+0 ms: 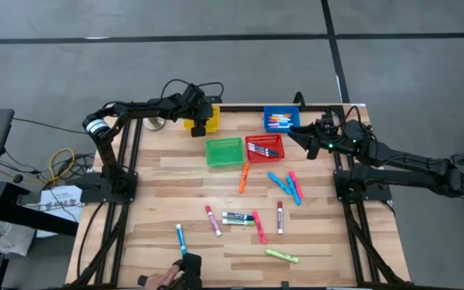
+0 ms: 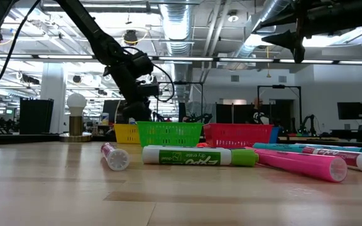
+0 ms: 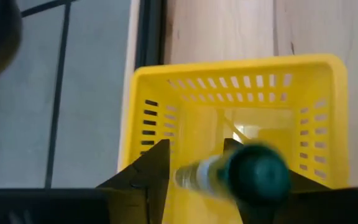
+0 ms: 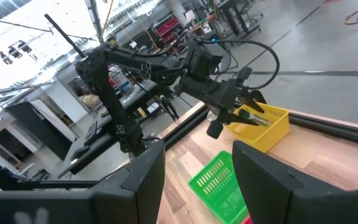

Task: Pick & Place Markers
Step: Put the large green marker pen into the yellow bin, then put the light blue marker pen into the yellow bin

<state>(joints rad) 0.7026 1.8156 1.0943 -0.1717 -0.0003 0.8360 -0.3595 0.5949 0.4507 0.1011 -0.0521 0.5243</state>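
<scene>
My left gripper (image 1: 202, 122) hovers open over the yellow basket (image 3: 241, 68) at the table's far left. A marker with a dark green cap (image 3: 253, 174) shows blurred between its fingers, above the basket's inside; the right wrist view shows this marker (image 4: 253, 117) slanted just under the fingers. My right gripper (image 1: 304, 137) is open and empty, in the air just right of the red basket (image 1: 264, 147) and the blue basket (image 1: 281, 121). Several markers (image 1: 248, 217) lie flat on the wood in the table's middle and near part. My left gripper has the green-capped marker (image 3: 197, 177) between its open fingers, which point down over the yellow basket. The marker is clear of the basket floor and blurred. I cannot tell whether either finger touches it.
A green basket (image 1: 225, 151) sits left of the red one; the blue basket holds several markers. An orange marker (image 1: 244, 179) and blue ones (image 1: 280, 184) lie near the baskets. A person's hand (image 1: 171, 276) rests at the near edge. Bare wood lies on the table's left side.
</scene>
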